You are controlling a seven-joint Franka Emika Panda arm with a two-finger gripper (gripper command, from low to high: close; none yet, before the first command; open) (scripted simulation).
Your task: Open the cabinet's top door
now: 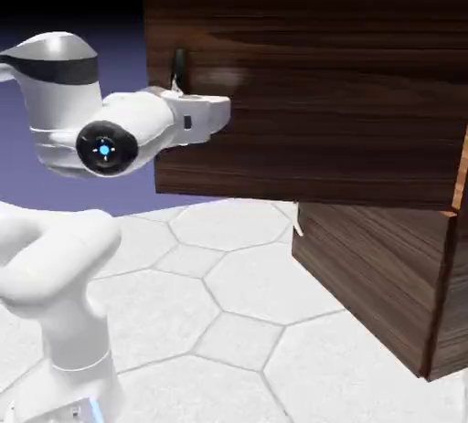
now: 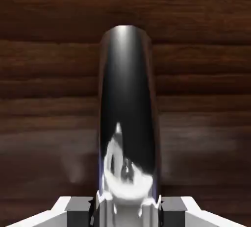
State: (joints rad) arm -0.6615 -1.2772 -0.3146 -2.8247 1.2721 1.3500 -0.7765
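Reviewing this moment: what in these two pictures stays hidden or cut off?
- Exterior view: the white arm's gripper tips, hidden behind the hand at the slim dark bar handle.
- Exterior view: the dark wood-grain cabinet is cut off by the right edge.
- Hand view: the top door fills the frame; its edges are out of view.

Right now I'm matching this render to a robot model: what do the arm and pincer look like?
The arm is glossy white with rounded, bulbous links. A dark grey band wraps its upper link, and a round black joint cap carries a glowing blue dot. The pincer has a white body and small pale grey fingers. No cables show.
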